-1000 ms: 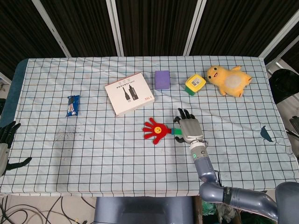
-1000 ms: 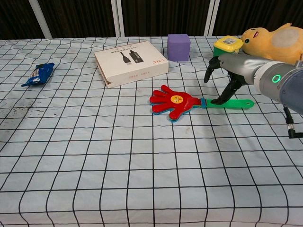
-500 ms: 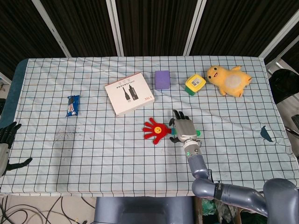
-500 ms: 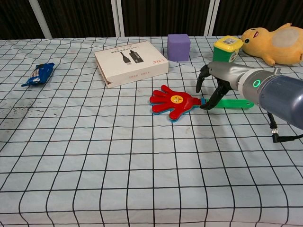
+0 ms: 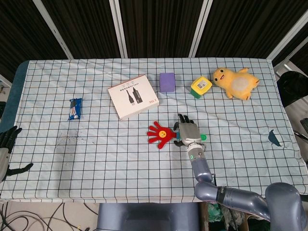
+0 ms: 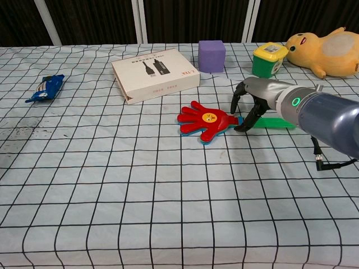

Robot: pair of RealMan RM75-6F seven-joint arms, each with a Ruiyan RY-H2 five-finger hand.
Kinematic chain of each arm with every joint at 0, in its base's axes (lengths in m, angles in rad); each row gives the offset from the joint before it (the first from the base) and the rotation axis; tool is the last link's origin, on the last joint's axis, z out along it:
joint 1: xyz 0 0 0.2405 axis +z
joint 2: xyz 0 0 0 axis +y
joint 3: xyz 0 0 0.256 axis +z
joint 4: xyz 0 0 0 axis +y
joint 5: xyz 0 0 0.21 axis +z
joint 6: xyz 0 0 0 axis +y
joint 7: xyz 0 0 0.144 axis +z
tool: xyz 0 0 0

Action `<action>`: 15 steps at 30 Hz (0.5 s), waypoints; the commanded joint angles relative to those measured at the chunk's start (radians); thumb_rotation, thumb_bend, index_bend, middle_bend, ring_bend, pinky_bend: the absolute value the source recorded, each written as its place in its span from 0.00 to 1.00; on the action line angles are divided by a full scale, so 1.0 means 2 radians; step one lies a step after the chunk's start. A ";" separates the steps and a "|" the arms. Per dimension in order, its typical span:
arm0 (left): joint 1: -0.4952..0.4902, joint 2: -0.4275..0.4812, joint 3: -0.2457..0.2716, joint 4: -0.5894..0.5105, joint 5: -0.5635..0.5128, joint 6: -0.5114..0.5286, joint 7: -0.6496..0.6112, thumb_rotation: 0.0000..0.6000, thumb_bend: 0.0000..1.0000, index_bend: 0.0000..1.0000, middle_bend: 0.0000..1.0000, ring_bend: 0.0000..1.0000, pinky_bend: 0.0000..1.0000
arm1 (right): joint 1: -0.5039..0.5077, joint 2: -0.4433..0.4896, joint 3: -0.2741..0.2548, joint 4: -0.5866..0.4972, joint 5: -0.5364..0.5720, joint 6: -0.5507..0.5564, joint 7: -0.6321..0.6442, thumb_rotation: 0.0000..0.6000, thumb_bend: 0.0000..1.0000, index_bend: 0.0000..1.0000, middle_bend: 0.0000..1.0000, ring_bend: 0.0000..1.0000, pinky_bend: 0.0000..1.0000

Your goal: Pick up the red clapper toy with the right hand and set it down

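Note:
The red clapper toy (image 5: 160,134) (image 6: 203,120) lies flat on the checked cloth, its palm to the left and its green handle (image 6: 277,123) pointing right. My right hand (image 5: 187,133) (image 6: 252,101) arches over the handle just right of the red palm. Its fingers curl down on either side of the handle, with the fingertips (image 6: 241,126) at the cloth by the handle's base; no firm grip shows. My left hand (image 5: 7,149) hangs off the table's left edge with fingers spread, holding nothing.
A white box (image 5: 133,96) lies behind the clapper to the left, with a purple cube (image 5: 167,82), a green-and-yellow pot (image 5: 200,87) and a yellow plush (image 5: 236,82) along the back. A blue packet (image 5: 75,109) lies at the far left.
My right hand has slid left along the green handle toward the red palm and lowered, its fingers curling closer around the handle. The clapper has stayed in place.

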 commanded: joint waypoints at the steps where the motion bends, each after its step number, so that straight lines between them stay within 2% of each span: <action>1: 0.000 0.000 0.000 0.000 -0.001 0.000 0.000 1.00 0.00 0.00 0.00 0.00 0.00 | 0.002 -0.001 0.000 0.002 0.004 -0.003 0.002 1.00 0.24 0.42 0.03 0.00 0.15; 6: 0.000 0.000 -0.001 -0.001 -0.002 -0.001 0.001 1.00 0.00 0.00 0.00 0.00 0.00 | 0.004 -0.004 -0.002 0.009 0.006 -0.006 0.004 1.00 0.28 0.44 0.03 0.00 0.15; 15: -0.001 0.001 -0.001 -0.002 -0.005 -0.003 0.000 1.00 0.00 0.00 0.00 0.00 0.00 | 0.004 -0.006 -0.005 0.016 0.000 -0.006 0.015 1.00 0.33 0.58 0.10 0.00 0.15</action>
